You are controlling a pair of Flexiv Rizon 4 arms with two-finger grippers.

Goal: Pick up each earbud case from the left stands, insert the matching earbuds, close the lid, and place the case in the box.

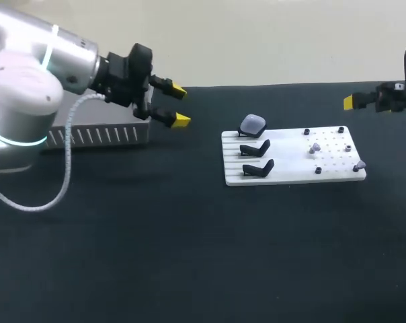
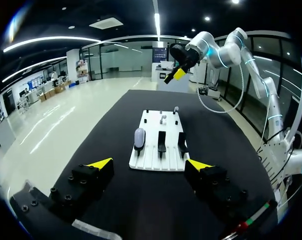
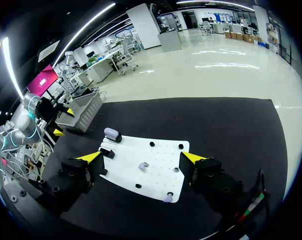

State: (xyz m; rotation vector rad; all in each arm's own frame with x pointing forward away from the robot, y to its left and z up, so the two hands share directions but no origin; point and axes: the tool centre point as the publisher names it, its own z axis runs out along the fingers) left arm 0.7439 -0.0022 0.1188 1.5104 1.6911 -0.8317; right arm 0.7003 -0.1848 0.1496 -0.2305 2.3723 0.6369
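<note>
**One case on the board, both grippers open and clear of it**

A white board (image 1: 294, 176) lies on the dark table (image 1: 189, 256). The pale earbud case (image 1: 253, 124) sits with its lid shut on the stand at the board's far left corner. The two black stands (image 1: 255, 147) nearer on that side hold nothing. On the pegged right half of the board are two small pale pieces, probably the earbuds (image 1: 315, 147), though the head view shows them too small to be sure. The right wrist view shows them more plainly: one is near the board's middle and one at its near edge, among short black pegs (image 3: 152, 144).

The left gripper (image 1: 179, 105) hangs well left of the board with its fingers apart and nothing between them. The grey slotted box (image 1: 99, 134) sits farther left again.

The head view shows only one yellow tip of the right gripper (image 3: 142, 157), off the board's far right corner. Its own wrist view shows both fingers spread wide and empty, with the board under and ahead of them. The left wrist view looks along the board from its stand end.
</note>
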